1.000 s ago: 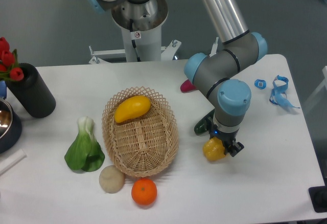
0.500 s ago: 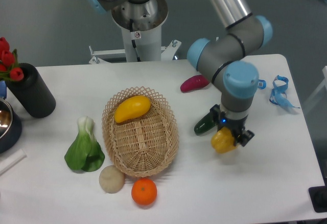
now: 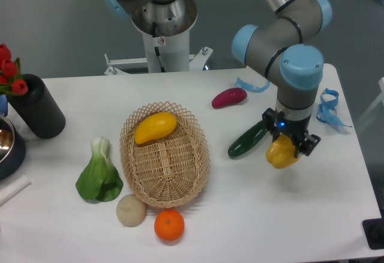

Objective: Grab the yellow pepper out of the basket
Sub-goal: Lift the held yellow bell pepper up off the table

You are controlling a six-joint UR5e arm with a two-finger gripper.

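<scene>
The yellow pepper (image 3: 281, 155), blocky and lobed, hangs over the table well to the right of the basket (image 3: 133, 164). My gripper (image 3: 288, 148) points down and is shut on the pepper, its dark fingers clasping the pepper's top. The tan wicker basket lies left of centre and holds only a smooth, elongated yellow-orange fruit (image 3: 155, 127) at its far end.
A dark green cucumber (image 3: 247, 140) lies just left of the gripper, and a magenta vegetable (image 3: 228, 97) sits behind it. Bok choy (image 3: 98, 173), a pale round vegetable (image 3: 131, 209) and an orange (image 3: 169, 224) ring the basket's near side. A black vase (image 3: 37, 114) stands far left; blue ribbon (image 3: 327, 108) lies far right.
The gripper has carried the yellow pepper to the right and slightly farther back, away from the basket. The cucumber, partly covered before, now shows more of its length.
</scene>
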